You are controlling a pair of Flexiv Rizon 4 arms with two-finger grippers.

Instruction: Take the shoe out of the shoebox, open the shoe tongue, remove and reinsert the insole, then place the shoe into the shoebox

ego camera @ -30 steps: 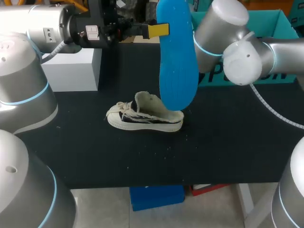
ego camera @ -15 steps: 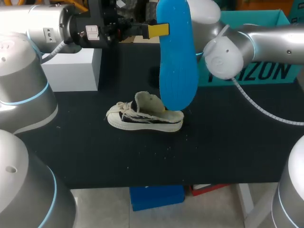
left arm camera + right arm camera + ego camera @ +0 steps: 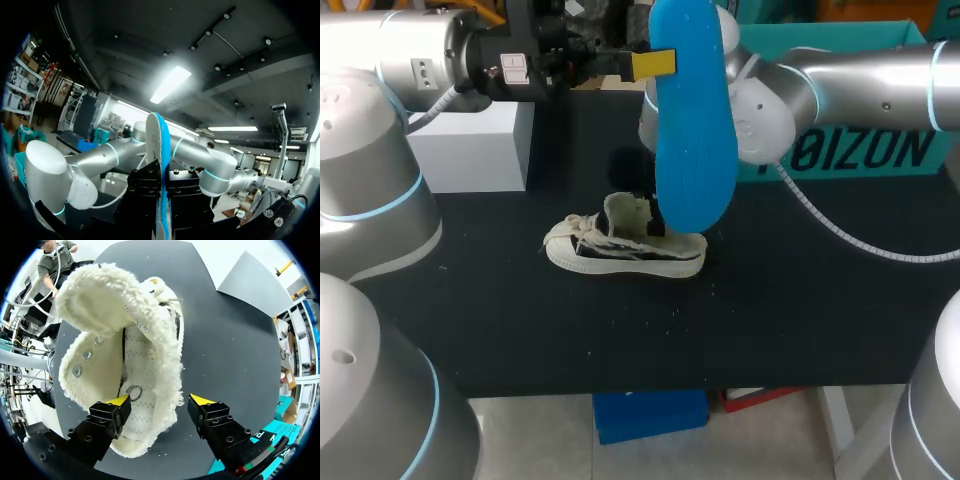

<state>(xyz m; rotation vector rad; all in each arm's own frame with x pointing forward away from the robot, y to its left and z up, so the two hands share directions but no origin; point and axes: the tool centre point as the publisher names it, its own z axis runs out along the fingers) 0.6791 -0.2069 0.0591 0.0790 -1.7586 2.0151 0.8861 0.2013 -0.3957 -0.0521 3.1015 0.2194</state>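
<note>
While left gripper [image 3: 161, 180] pinches upright blue insole [image 3: 692, 120], right gripper [image 3: 160, 402] gapes over fleecy cream shoe [image 3: 135, 355].

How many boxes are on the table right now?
2: a white box at the back left, and the teal shoebox at the back right. None looks hidden.

Black table [image 3: 800, 320] right across the scene, a matte dark top running wide from side to side. Over at its far left stands a white block [image 3: 480, 145], box-shaped with plain faces, sitting flat on the surface and showing us its front face. Tiny pale specks [image 3: 670, 312] lie scattered over the dark top around the middle, with a few more toward the near edge. Over to the right wrist view: the same dark table [image 3: 225, 340], and there's the white block [image 3: 252, 282] again, resting on its far side.
</note>
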